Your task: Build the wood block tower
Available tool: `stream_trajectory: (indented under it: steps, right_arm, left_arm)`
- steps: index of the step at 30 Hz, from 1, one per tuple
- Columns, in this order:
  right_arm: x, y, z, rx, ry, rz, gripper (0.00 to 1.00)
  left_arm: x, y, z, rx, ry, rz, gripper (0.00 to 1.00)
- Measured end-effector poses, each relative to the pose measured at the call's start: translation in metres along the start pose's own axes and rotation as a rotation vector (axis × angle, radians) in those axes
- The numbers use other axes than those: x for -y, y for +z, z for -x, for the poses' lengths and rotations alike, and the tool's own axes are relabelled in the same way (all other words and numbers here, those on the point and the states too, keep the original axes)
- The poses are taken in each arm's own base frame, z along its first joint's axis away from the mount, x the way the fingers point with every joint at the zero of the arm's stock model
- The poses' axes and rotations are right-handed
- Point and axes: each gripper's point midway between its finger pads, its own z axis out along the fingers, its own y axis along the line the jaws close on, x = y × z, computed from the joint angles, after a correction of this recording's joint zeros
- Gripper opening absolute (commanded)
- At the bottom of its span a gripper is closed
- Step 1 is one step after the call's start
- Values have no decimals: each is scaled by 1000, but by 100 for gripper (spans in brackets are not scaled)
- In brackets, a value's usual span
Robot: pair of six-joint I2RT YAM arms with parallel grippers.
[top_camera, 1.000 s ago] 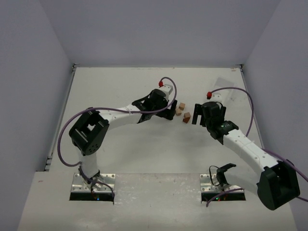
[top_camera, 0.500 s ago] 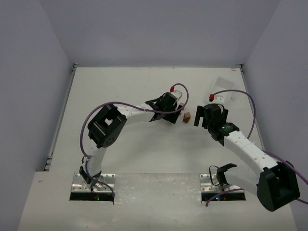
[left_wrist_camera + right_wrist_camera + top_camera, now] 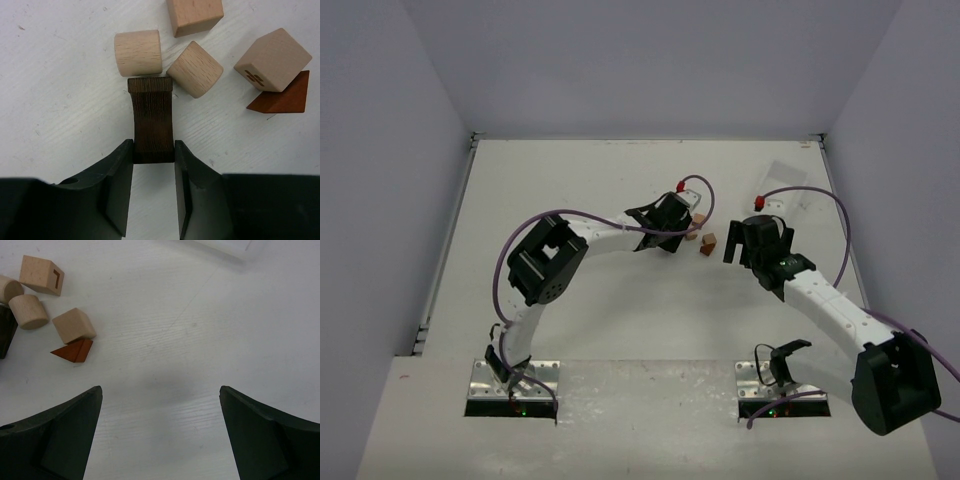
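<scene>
**Left gripper clamps the dark block; right gripper stands wide beside the cluster**

The white bench [image 3: 570, 180] carries everything. The left arm [image 3: 545, 265] bends out from its base at the near edge and reaches toward the middle. The right arm [image 3: 830, 305] stretches in from the near right corner. A clear plastic tray [image 3: 790, 185] lies near the far right corner, apart from the blocks.

The left gripper [image 3: 153, 150] is clenched on a dark brown block [image 3: 153, 120]. Its two black fingers [image 3: 120, 185] press the near end of the block from either side, and the block lies flat on the bench. The right gripper [image 3: 160, 390] hangs with its fingers spread wide and nothing between them, only bare bench below.

The wood blocks are loose, not stacked, in a small cluster right of the bench's centre, between the two grippers. The dark block has concave sides and points away from the left wrist. At its far end sit two pale cylinders on their sides, one [image 3: 137, 52] just beyond it and one [image 3: 195, 69] at its far right corner. A tan cube [image 3: 195, 15] lies beyond them. To the right, a pale cube [image 3: 272, 60] with a dark mark rests against a reddish-brown wedge [image 3: 285, 97].
</scene>
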Motion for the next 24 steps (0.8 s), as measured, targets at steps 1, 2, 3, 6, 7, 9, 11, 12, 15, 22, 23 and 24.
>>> stream_trajectory:
  steps: [1,2,3,6,7,9,11,12,15,22,23,24]
  right_arm:
    - [0,0,0,0,1,-1,99]
    - [0,0,0,0,1,-1,99]
    - [1,0,0,0,1,-1,99]
    - [0,0,0,-2,0,3,99]
    - [-2,0,-1,-4,-1,11,99]
    - [-7,-1,0,-5,-5,44,99]
    - [-13,-2,2,6,-10,83,99]
    - [-19,-3,3,11,-15,117,99]
    - [-36,-9,7,33,-30,227,99]
    - [-83,-37,16,129,-47,554,99]
    - [-91,-43,16,148,-48,615,99]
    - [-102,-52,16,163,-47,698,99]
  left_arm:
    - [0,0,0,0,0,0,15]
    - [0,0,0,0,-1,0,7]
    - [0,0,0,0,-4,0,1]
    - [0,0,-1,4,-14,-1,0]
    - [0,-2,-3,7,-20,-1,0]
    - [-2,-11,-12,3,-34,-1,0]
    - [-6,-23,-21,-6,-49,2,0]
    - [-7,-30,-23,1,-63,1,0]
    - [-13,-61,-23,47,-117,7,0]
    - [-12,-152,34,403,-282,-127,0]
    - [-9,-166,34,451,-303,-183,0]
    - [-5,-177,33,484,-314,-241,0]
